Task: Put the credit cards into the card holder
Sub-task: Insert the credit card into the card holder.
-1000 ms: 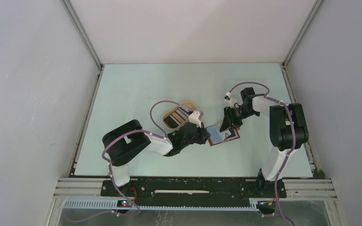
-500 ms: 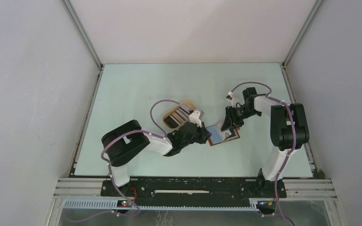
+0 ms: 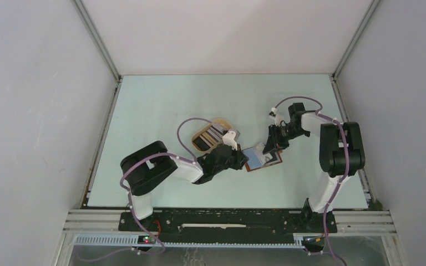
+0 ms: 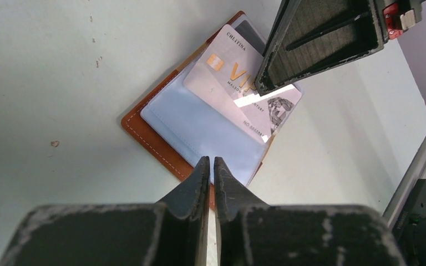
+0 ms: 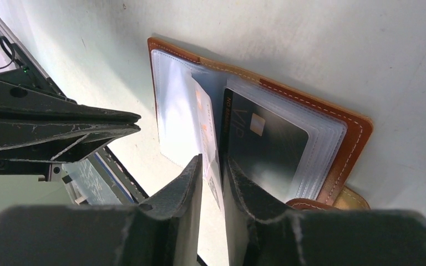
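Over the card holder [image 5: 355,138], right tool [image 5: 212,164] is closing on a silver card [image 5: 204,119].

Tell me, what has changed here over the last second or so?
The right arm's wrist swung slightly toward the right wall, tilting the right claw. That claw seems to have tightened on the silver card, which it is slipping into the card holder. The left claw stayed shut at the holder's near edge. The holder and the tan tray did not move.
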Robot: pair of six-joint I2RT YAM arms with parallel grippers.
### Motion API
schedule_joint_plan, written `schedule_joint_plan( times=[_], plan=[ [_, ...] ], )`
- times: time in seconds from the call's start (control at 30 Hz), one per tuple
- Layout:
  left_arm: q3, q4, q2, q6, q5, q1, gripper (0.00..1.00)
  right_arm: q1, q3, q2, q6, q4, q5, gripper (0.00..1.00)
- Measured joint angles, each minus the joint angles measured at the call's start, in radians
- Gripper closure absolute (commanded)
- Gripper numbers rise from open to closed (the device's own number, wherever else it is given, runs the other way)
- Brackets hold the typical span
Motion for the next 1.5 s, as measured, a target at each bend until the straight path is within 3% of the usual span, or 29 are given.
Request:
schedule_joint_plan(
  times=[0.3, 0.57, 1.03, 1.5],
  plan=[
    [0.002, -0.004, 0.038, 0.000, 0.001, 0.000, 0.91, -0.018, 0.000, 0.000, -0.002, -0.014, -0.009, 0.91],
    [0.008, -0.017, 0.051, -0.001, 0.001, 0.000, 0.94, -0.020, 0.002, 0.003, -0.002, -0.023, -0.050, 0.98],
    [0.014, -0.021, 0.055, -0.001, 0.005, 0.000, 0.95, -0.021, 0.009, 0.037, -0.001, -0.024, -0.072, 0.99],
    [0.022, -0.029, 0.059, -0.001, 0.006, 0.000, 0.96, 0.043, 0.023, 0.038, 0.002, -0.023, -0.017, 0.91]
  ],
)
